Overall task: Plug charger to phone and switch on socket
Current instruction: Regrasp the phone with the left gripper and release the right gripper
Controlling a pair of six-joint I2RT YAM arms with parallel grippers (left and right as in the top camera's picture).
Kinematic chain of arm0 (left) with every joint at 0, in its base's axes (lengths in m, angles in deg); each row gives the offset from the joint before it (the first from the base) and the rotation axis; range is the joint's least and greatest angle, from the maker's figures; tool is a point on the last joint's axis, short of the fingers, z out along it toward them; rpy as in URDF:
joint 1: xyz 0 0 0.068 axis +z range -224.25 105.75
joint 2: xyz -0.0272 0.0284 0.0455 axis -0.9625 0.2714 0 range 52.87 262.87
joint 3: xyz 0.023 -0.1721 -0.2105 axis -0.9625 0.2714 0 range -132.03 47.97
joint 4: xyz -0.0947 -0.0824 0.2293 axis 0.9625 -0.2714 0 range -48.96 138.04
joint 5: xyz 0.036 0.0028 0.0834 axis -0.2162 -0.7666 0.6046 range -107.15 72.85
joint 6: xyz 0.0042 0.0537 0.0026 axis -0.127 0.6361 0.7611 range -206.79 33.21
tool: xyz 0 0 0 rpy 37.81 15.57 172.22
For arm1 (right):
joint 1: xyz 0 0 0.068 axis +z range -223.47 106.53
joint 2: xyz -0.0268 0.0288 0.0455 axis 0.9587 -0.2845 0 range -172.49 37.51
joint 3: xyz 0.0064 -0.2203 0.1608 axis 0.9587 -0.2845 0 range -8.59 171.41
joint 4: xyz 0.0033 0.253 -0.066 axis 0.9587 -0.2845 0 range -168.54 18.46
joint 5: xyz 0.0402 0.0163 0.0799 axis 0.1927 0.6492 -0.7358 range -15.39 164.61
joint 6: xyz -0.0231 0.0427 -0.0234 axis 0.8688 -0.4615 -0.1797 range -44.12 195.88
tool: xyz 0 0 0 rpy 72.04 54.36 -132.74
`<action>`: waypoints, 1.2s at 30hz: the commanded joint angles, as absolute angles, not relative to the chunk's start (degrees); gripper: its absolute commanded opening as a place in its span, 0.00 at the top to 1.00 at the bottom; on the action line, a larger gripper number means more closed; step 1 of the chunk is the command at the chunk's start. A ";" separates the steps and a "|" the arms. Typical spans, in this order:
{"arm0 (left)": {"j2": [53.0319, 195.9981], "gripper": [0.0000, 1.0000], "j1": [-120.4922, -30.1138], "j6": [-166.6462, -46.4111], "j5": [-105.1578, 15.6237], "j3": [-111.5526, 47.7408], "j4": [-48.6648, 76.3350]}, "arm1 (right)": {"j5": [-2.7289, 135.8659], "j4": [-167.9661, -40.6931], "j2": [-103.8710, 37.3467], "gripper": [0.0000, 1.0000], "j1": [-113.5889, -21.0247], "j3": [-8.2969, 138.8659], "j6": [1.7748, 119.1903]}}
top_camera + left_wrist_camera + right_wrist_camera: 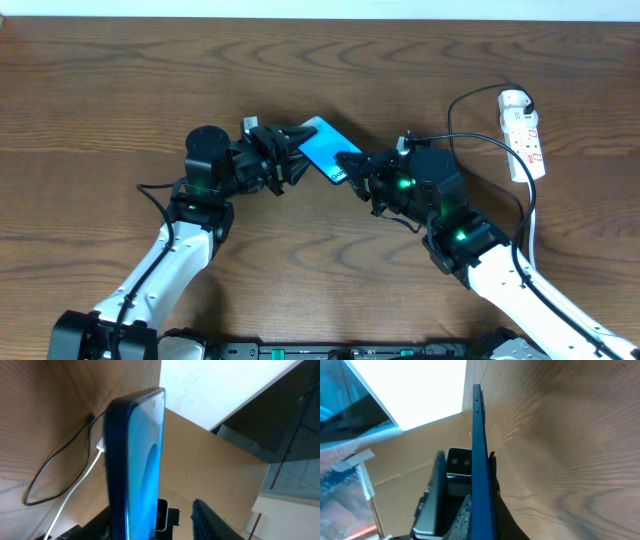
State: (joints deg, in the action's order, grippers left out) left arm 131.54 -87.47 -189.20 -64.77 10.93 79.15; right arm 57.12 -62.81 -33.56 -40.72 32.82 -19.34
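The phone (322, 150) is pinched by the left gripper (293, 157); the right gripper (353, 171), at its opposite end, is closed.

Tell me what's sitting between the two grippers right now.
The phone; the overhead view shows it spanning the gap from left gripper to right gripper.

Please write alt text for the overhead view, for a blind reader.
The left gripper and right gripper meet at a blue phone over a wooden table. A white socket lies at the right, its black charger looping toward the right arm.
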 commanded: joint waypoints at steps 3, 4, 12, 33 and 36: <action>131.48 0.68 -88.17 -192.09 -65.07 10.37 80.73 | 56.72 -63.16 -32.99 0.99 -39.14 33.23 -21.57; 131.48 0.70 -88.17 -192.37 -65.07 10.37 81.49 | 56.81 -63.18 -32.99 0.99 -39.08 33.23 -22.14; 131.48 0.71 -88.17 -192.35 -64.20 10.37 89.38 | 59.08 -62.66 -33.51 0.99 -36.63 33.23 -29.02; 131.48 0.92 -89.50 -192.28 -65.53 10.37 89.32 | 58.84 -57.33 -38.52 0.97 -34.12 33.23 -20.67; 131.48 0.92 -89.48 -191.93 -65.53 10.37 89.30 | 58.89 -57.79 -38.52 0.85 -34.12 33.23 -20.67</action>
State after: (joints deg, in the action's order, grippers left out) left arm 132.39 -88.62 -190.36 -63.76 12.33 87.22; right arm 62.89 -56.21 -36.79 -35.82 33.80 -24.23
